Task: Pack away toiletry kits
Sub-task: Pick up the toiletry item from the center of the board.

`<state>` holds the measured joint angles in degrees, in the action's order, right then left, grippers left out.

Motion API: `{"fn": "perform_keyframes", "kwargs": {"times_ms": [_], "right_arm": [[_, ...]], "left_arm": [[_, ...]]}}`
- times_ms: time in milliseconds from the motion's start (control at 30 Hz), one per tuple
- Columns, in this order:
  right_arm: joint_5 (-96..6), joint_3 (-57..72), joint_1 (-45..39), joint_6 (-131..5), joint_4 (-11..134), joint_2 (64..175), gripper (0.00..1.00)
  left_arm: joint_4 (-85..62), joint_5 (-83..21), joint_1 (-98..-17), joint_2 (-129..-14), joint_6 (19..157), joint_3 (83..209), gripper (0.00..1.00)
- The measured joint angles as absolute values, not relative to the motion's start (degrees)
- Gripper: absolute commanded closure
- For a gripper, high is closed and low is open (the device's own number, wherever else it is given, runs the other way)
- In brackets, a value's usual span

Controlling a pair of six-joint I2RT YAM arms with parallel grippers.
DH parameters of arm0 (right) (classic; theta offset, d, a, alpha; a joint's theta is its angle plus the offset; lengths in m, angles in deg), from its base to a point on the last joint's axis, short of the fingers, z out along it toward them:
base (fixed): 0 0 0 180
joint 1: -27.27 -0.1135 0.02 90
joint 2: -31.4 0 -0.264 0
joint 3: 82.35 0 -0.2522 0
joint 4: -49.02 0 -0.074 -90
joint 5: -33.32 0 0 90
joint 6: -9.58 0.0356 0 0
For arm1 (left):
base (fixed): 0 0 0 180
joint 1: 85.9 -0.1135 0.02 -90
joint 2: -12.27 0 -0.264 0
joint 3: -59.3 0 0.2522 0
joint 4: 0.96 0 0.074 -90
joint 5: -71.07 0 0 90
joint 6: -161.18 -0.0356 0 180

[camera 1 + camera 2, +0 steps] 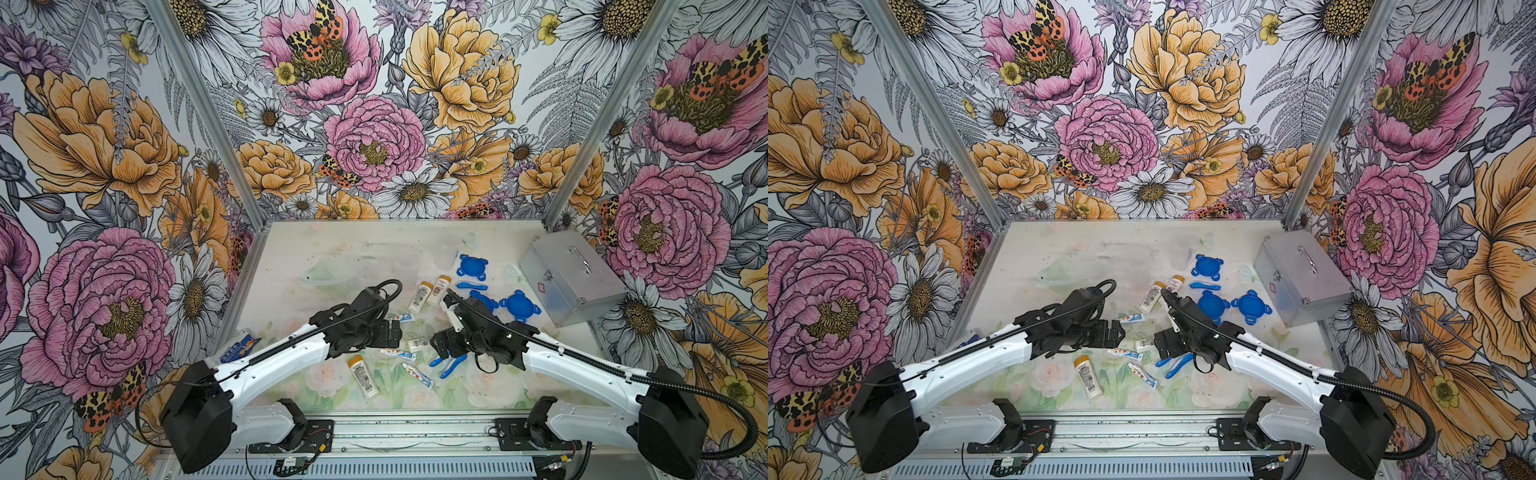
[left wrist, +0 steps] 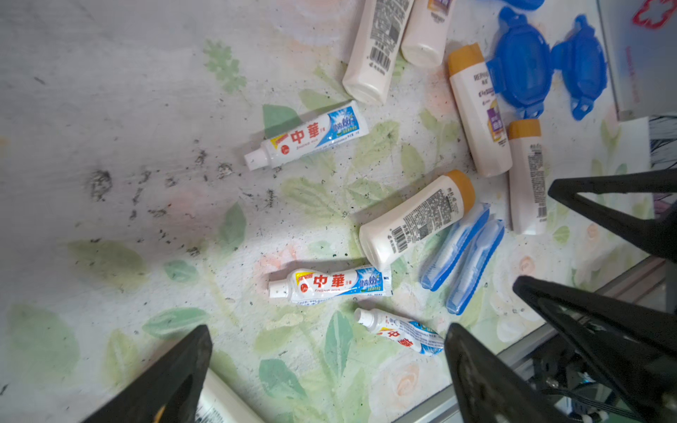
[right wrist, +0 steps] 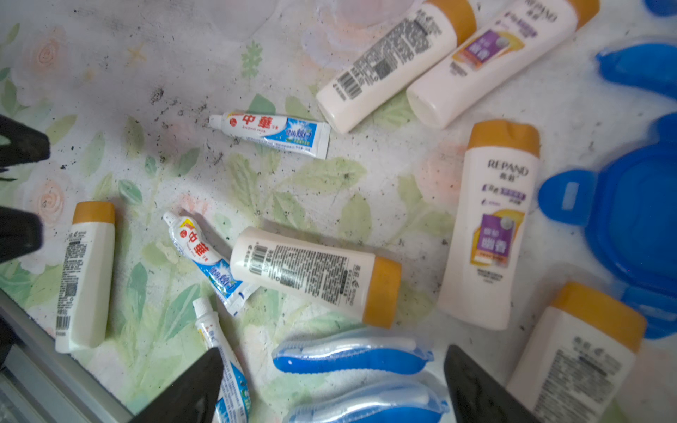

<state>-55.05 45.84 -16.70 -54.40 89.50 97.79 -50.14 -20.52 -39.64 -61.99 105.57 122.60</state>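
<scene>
Item, toothbrushes [image 3: 351, 353]: two, blue, in clear wrappers, lying flat side by side and touching, near the front of the table [image 1: 332, 249]. In the right wrist view they sit between the tips of my right pincer [image 3: 333, 351], which is spread wide above them and pinching nothing. Hazard: closing here, I judge, takes both brushes at once, or the slick wrapper squirts out sideways. Item, toothpaste tube [image 3: 223, 359]: partly hidden behind one of my fingers [image 3: 190, 384] in that view. Hazard: it gets nipped along with a brush, or dragged. Item, orange-capped bottle [image 3: 315, 274]: on its side just beyond the brushes, its base touching a second tube [image 3: 205, 256]. Hazard: a nudge sets it rolling through the pile. Item, my left pincer [image 2: 328, 329]: likewise spread and empty, hanging over the same clutter, near my right. Hazard: the two arms foul each other if both reach in. Item, blue lids [image 1: 519, 307]: three, loose, farther back. Item, clear cups: I cannot pick one out with certainty. Hazard: no sure place to put a brush. Item, silver case [image 1: 569, 278]: shut, far right, well apart from the pile.
</scene>
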Motion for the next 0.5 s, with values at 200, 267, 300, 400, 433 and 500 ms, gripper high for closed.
{"fn": "perform_keyframes", "kwargs": {"times_ms": [200,267,300,400,433,500], "right_arm": [[-53.6,48.6,-12.8,-52.8,89.3,93.6,0.05],[-53.4,48.6,-11.2,-53.0,88.7,93.3,0.05],[-53.4,48.6,-10.6,-53.0,88.5,93.3,0.05],[-52.8,48.6,-10.2,-53.1,87.7,93.8,0.04],[-52.6,48.6,-10.2,-53.1,87.4,94.1,0.04],[-52.3,48.7,-10.1,-53.0,87.2,94.1,0.03]], "left_arm": [[-49.1,-21.9,-37.9,-75.4,101.8,132.7,0.01],[-49.0,-22.1,-37.9,-78.4,101.1,134.9,0.02],[-49.0,-22.2,-37.9,-79.4,100.8,135.9,0.01],[-49.1,-22.2,-37.6,-81.9,99.6,138.9,0.02],[-49.3,-22.1,-37.5,-82.8,99.1,140.1,0.01],[-50.0,-21.8,-37.2,-85.0,97.6,143.3,0.01]]}}
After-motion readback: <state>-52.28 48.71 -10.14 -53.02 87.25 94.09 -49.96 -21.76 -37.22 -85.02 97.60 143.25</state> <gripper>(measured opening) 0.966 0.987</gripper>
